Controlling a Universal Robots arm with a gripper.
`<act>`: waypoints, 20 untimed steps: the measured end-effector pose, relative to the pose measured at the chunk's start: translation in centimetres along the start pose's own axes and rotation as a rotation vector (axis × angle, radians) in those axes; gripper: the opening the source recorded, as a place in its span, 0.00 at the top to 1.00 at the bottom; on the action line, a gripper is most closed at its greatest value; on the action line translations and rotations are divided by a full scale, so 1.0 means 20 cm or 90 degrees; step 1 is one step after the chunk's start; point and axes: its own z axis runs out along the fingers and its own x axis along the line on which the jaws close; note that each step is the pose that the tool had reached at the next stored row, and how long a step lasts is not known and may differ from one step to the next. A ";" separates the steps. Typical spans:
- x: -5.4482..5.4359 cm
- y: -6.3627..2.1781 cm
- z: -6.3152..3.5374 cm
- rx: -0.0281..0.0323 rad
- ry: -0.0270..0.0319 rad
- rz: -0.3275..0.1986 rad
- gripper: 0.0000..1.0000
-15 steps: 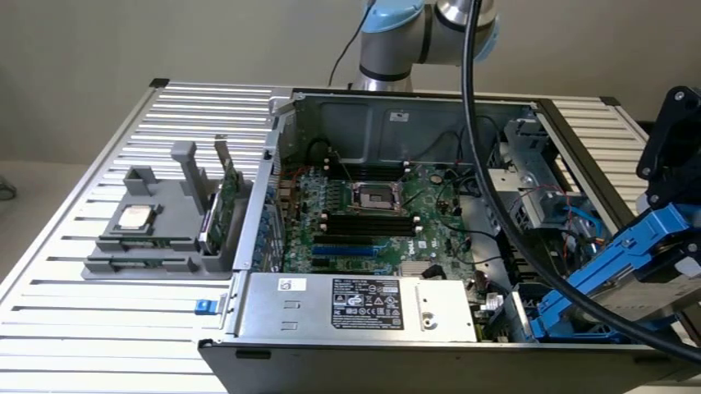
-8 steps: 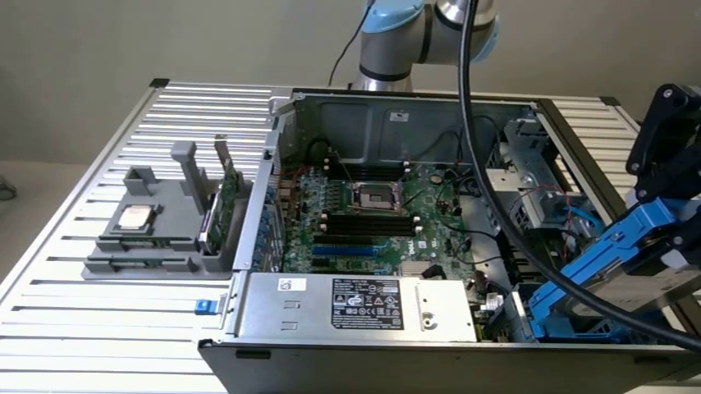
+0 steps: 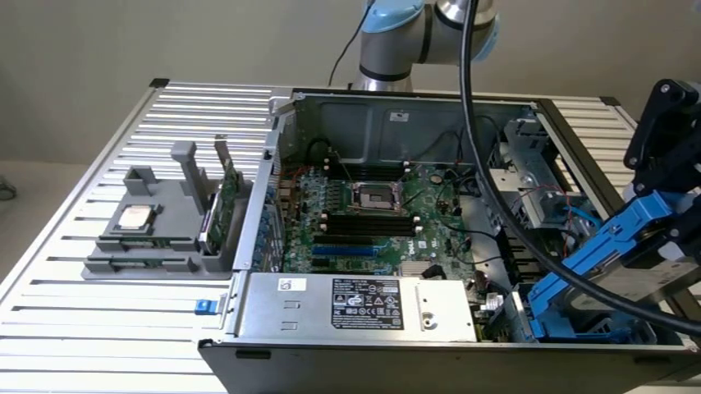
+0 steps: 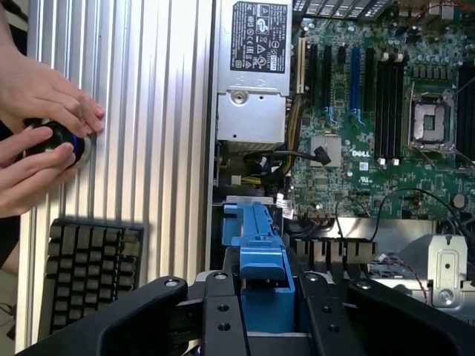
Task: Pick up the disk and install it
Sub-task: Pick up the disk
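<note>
In the exterior view the gripper (image 3: 661, 215) is closed on the disk (image 3: 613, 250) and holds it tilted over the open computer case (image 3: 328, 361), at the case's edge on the exterior view's right. In the wrist view the disk (image 4: 260, 245) sits between the jaws, above the case.

Grey metal computer case (image 3: 328, 115), open-topped: centre free; thick black cable (image 3: 469, 123) crosses overhead; blue-framed silver disk (image 3: 613, 242) in black gripper (image 4: 260, 311) fills one corner.
</note>
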 end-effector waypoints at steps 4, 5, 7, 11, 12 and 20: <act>-0.01 -0.001 0.001 0.0000 -0.0018 -0.001 0.67; -0.02 -0.001 0.002 0.0000 -0.0020 -0.002 0.67; -0.03 -0.002 0.005 0.0000 -0.0023 -0.002 0.67; -0.03 -0.005 0.007 -0.0001 -0.0025 -0.004 0.67; -0.04 -0.009 0.007 -0.0001 -0.0022 -0.004 0.67; -0.03 -0.022 0.024 -0.0005 -0.0032 -0.013 0.67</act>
